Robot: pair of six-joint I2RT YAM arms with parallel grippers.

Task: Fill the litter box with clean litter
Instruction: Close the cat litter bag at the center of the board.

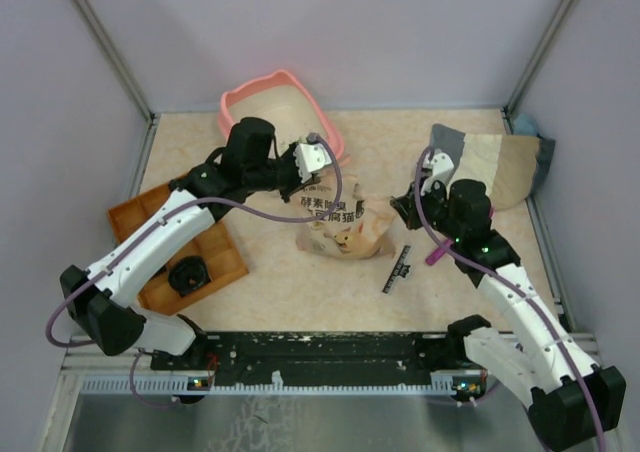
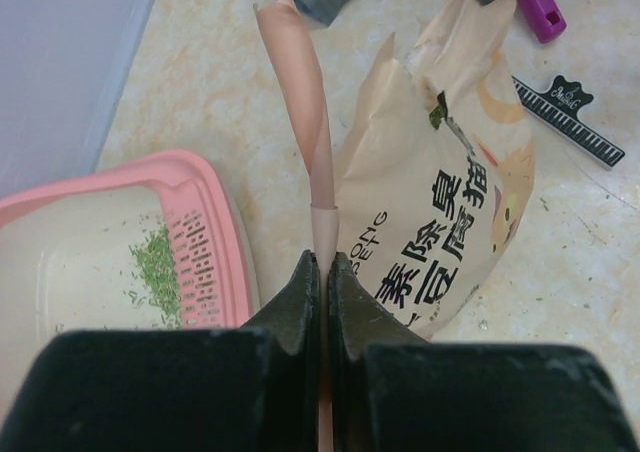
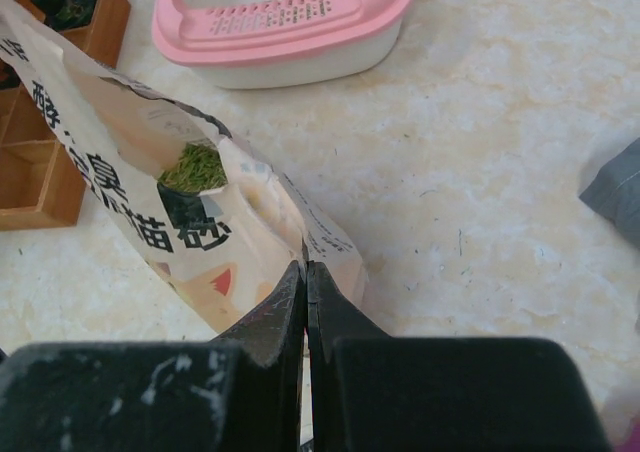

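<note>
Left gripper (image 2: 322,264) extended over paper bag (image 2: 440,202), jaws clamped on its edge strip; right gripper (image 3: 305,270) clamped on bag's other edge. Litter box (image 2: 215,222) perforated end turned toward bag.

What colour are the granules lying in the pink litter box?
Green granules in the litter box; clearest in the left wrist view.

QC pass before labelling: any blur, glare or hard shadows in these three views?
Top external: even, diffuse light, only soft shadows under the arms, no glare on the paper bag. Left wrist: the left gripper is dark and soft up close, while the bag print and litter box are sharp. Right wrist: the right gripper is likewise dark, and the clean litter is crisp.
</note>
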